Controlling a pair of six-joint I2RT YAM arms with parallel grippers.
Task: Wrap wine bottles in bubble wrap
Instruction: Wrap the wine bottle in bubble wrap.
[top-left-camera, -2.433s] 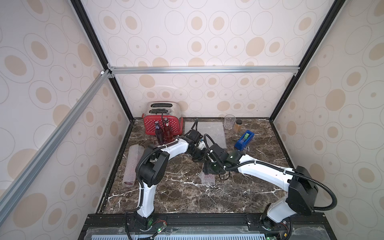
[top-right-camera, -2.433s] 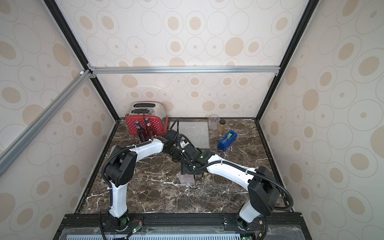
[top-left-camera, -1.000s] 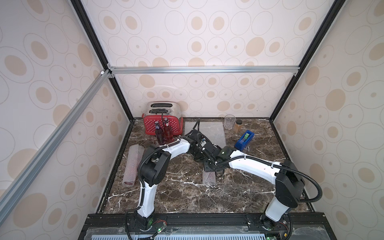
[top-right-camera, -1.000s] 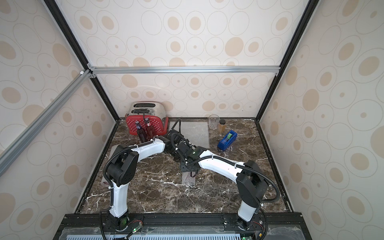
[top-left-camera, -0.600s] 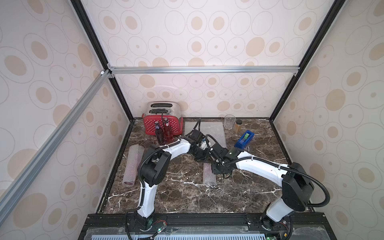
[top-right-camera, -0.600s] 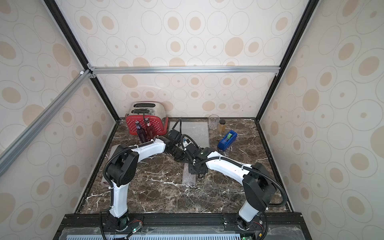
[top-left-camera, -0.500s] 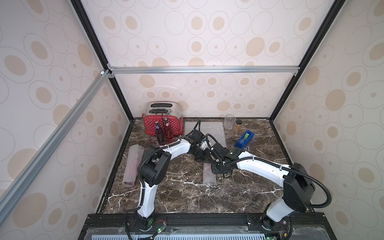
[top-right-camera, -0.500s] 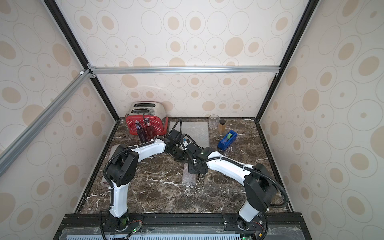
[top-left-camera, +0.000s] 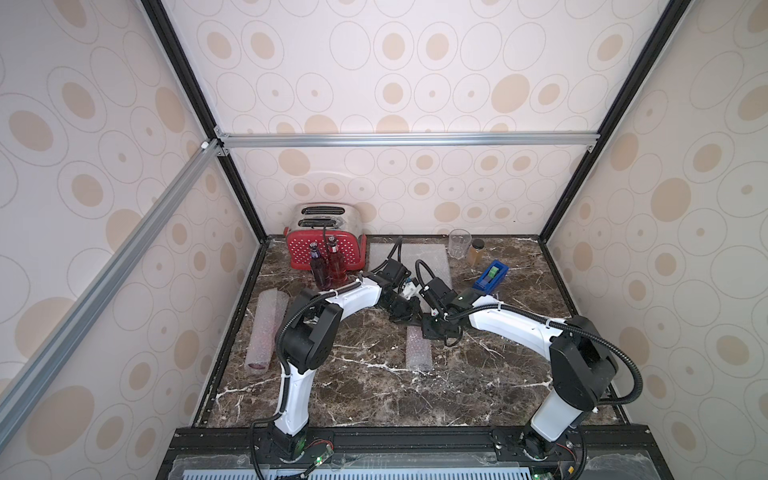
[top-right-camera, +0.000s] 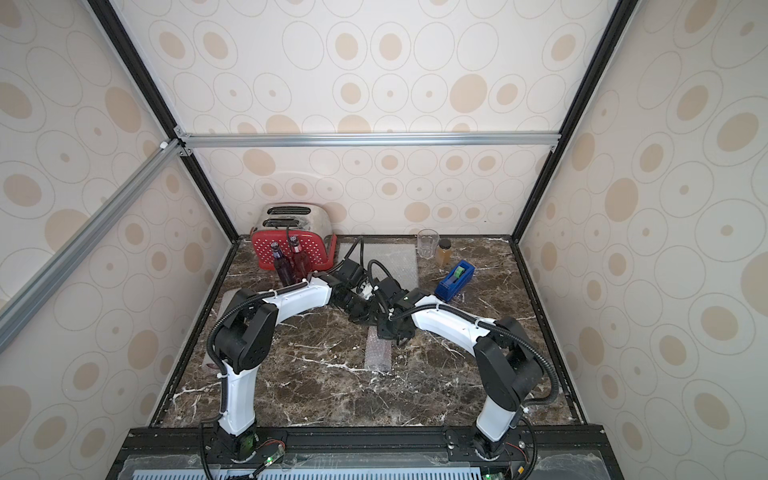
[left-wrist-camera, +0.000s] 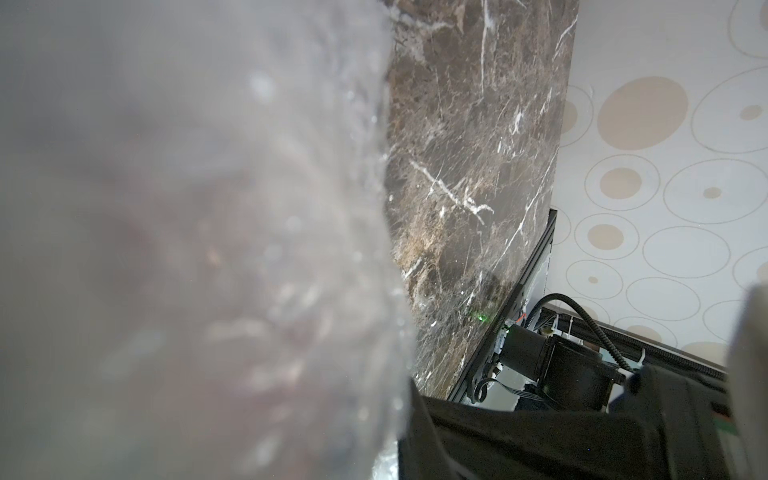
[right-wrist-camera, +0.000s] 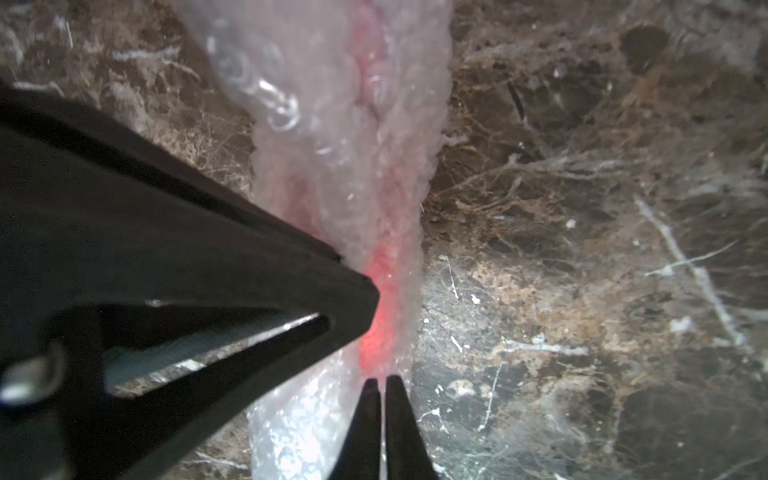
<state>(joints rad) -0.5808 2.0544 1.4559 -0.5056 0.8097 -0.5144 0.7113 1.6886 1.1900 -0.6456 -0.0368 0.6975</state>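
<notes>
Left gripper (top-left-camera: 405, 316) rests one black triangular finger (right-wrist-camera: 249, 257) against the translucent bubble-wrap roll (top-left-camera: 417, 351) lying mid-way across the dark marble table (top-left-camera: 374, 386). Its opening cannot be told, since blurred wrap (left-wrist-camera: 187, 249) fills much of its wrist view. Only the right wrist view shows the red-pink wine bottle (right-wrist-camera: 376, 316) inside that roll. Right gripper (right-wrist-camera: 383, 384), just right of the left one, has its tips closed together over the wrap. Along the table's left edge lies a second wrapped roll (top-left-camera: 266, 332). Farther right, a slim purple glass bottle (top-left-camera: 319, 270) and a slim red glass bottle (top-left-camera: 336, 266) stand before the red-and-chrome toaster (top-left-camera: 299, 253).
</notes>
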